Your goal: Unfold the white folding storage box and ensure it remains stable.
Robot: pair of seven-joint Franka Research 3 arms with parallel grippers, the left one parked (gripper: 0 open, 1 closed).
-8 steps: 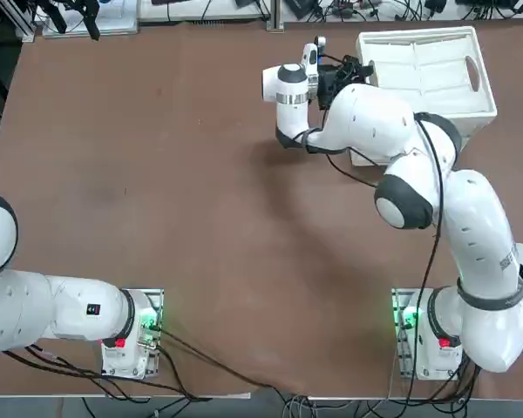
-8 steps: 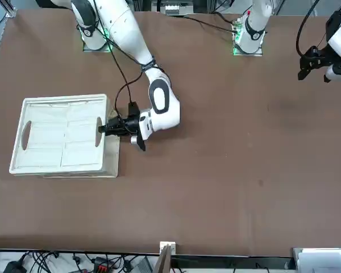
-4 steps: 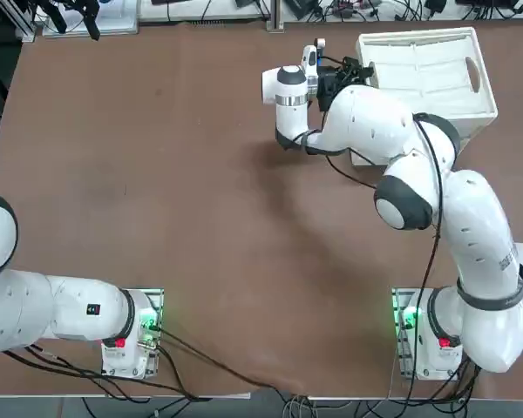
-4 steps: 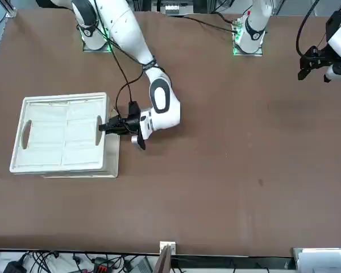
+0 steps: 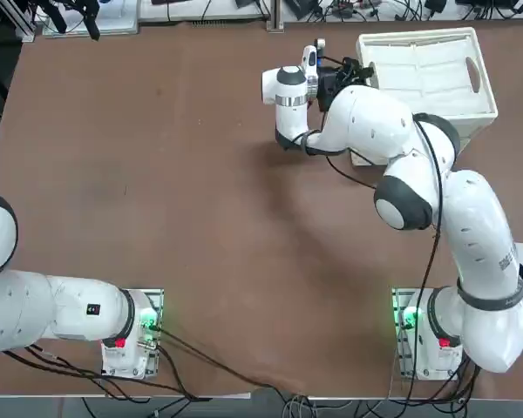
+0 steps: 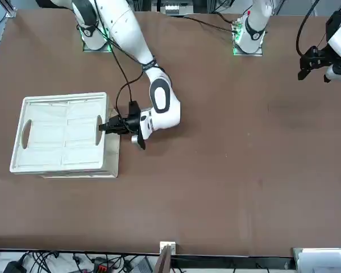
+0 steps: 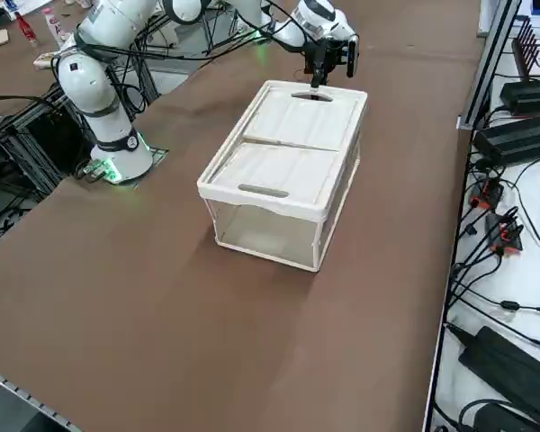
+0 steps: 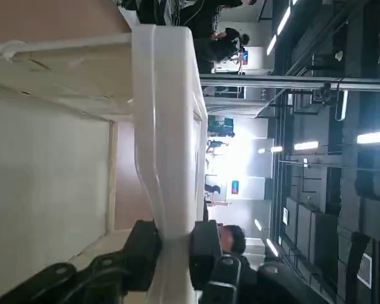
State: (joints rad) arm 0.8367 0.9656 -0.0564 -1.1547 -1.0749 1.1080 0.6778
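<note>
We see the white folding storage box (image 7: 279,162) standing on the brown table (image 7: 162,297), its thick rim (image 7: 261,203) uppermost. Two flat white panels (image 7: 292,120) lie across its top, side by side, each with an oval handle cutout (image 7: 264,191). Below the rim, at the end away from the right gripper (image 8: 176,247), we look into what is probably the hollow inside; the frame there makes this hard to judge.

The right gripper is at the box's opposite short end, on the robot's left side of it. Its black fingers (image 8: 206,247) are closed on the box's edge, one on either side of the white plastic. The right arm (image 5: 357,117) reaches around beside the box from the bases' side, with a black cable (image 5: 439,200) running along it. Well beyond the box, we make out a person (image 8: 232,238) in the room.
</note>
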